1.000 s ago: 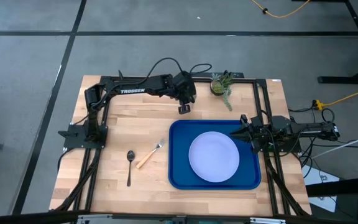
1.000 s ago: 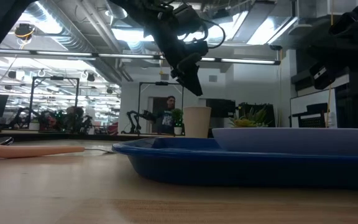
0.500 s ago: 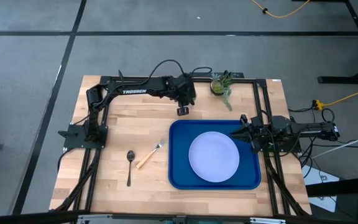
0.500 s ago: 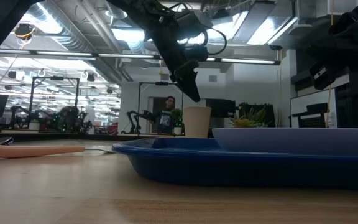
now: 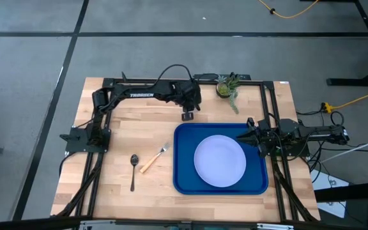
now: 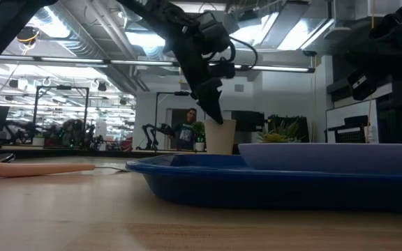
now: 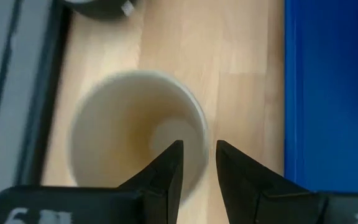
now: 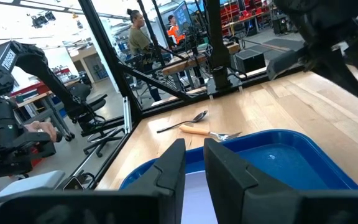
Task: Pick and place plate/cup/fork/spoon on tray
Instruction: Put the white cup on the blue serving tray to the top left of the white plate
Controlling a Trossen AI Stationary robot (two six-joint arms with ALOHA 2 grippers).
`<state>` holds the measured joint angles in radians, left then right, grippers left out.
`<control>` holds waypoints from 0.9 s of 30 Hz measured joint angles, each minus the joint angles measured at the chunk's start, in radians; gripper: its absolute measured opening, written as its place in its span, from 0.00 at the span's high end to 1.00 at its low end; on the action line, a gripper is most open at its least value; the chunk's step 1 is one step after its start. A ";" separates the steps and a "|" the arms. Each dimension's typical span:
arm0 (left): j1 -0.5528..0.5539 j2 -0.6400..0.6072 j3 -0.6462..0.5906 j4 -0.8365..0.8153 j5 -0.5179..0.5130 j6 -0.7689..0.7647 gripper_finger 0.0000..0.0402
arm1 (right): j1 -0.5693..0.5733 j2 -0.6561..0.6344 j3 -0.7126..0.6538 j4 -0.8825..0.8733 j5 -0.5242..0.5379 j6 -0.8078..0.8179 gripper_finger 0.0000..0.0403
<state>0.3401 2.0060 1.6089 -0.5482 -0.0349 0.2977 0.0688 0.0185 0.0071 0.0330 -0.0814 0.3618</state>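
From above, the cup (image 7: 138, 134) is hidden under the left gripper (image 5: 188, 115), which hangs just behind the tray (image 5: 184, 182) — its fingers (image 7: 168, 171) slightly apart, astride the cup's rim. The cup stands upright, mouth up. On the tray lies the plate (image 5: 219, 160). The right gripper (image 5: 243, 135) waits at the tray's right edge, jaws narrowly apart.
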 joint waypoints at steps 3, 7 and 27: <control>0.000 0.000 0.000 0.015 0.000 0.001 0.78 | 0.000 0.000 0.000 0.000 0.000 0.000 0.84; 0.000 0.005 0.000 0.005 -0.001 0.001 0.78 | 0.000 0.000 0.000 0.000 0.000 0.000 0.84; 0.005 0.040 -0.001 -0.015 -0.069 0.029 0.88 | 0.000 0.000 0.000 0.000 0.001 0.000 0.84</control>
<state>0.3450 2.0457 1.6080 -0.5630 -0.1041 0.3266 0.0685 0.0185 0.0071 0.0331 -0.0807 0.3618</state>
